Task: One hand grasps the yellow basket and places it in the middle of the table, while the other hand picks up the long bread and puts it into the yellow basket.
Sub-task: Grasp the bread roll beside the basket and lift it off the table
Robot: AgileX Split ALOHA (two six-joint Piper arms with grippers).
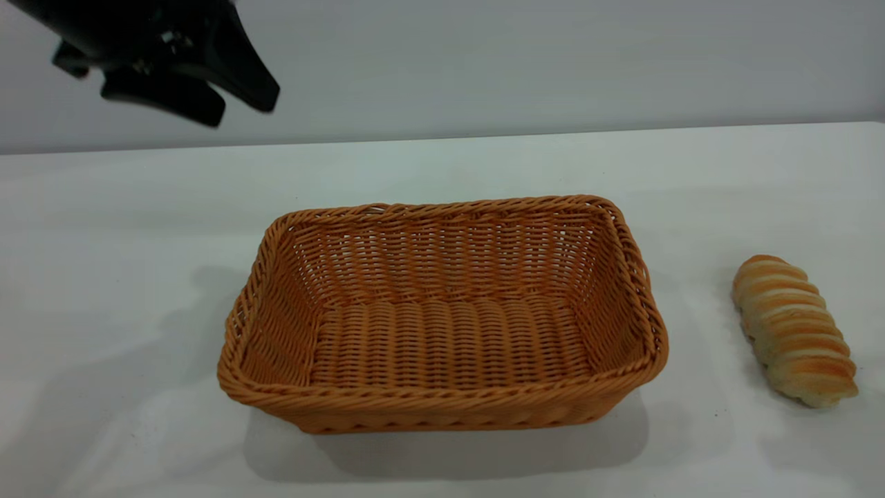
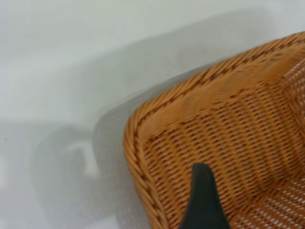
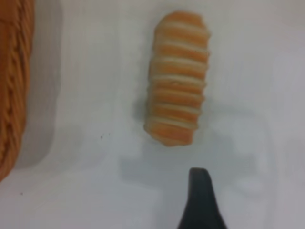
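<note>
No brand, label or writing can be read on anything in view.

The yellow basket [image 1: 442, 315] is seen standing upright near the middle of the white table [image 1: 124, 207], its hollow bare. The long bread [image 1: 794, 329] is laid flat on the table to the right of the basket, apart from it, with a strip of bare table between the two.

The left pincer [image 1: 242, 111] is held high in the air at the upper left of the exterior view, well above the table and back from the basket's left rim; nothing is touched by it. Its two black fingers [image 1: 249, 76] are seen spread apart and nothing is gripped between them. In the left wrist view a corner of the basket [image 2: 190, 119] is seen below, and a single black fingertip [image 2: 204, 200] is shown over the woven inner wall.

The right pincer is not seen in the exterior view. In the right wrist view only one black fingertip [image 3: 201, 202] is shown, held above the table just off one end of the bread [image 3: 177, 78], with the basket's rim [image 3: 14, 86] at the frame edge. This pincer is open.
</note>
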